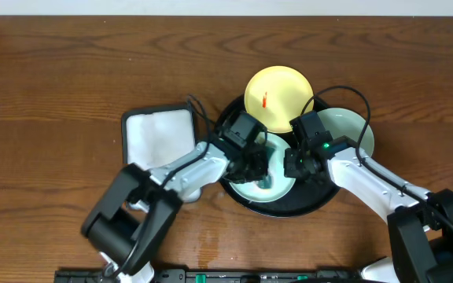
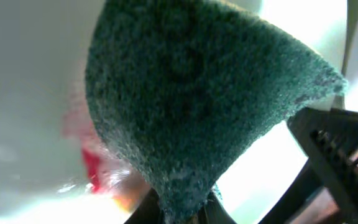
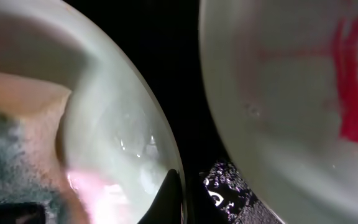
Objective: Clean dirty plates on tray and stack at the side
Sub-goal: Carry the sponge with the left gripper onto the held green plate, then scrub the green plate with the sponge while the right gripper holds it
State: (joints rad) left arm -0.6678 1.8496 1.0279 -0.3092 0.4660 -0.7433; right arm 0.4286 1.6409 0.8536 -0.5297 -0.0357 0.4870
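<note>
On the black tray (image 1: 314,203) lies a pale mint plate (image 1: 278,187). My left gripper (image 1: 258,168) is shut on a green sponge (image 2: 197,106) and presses it on that plate, beside a wet red smear (image 2: 91,163). My right gripper (image 1: 294,163) is shut on the same plate's right rim (image 3: 173,155), one dark finger (image 3: 169,194) on the inside. A second mint plate (image 1: 351,130) leans on the tray's right edge, and a red smear (image 3: 353,87) shows on it. A pale yellow plate (image 1: 278,98) with a small red smear (image 1: 265,100) rests on the tray's far rim.
A white rectangular tray (image 1: 160,135) with a dark rim sits left of the black tray, beside my left arm. Water drops lie on the black tray floor (image 3: 225,183). Brown wooden table (image 1: 69,79) surrounds everything.
</note>
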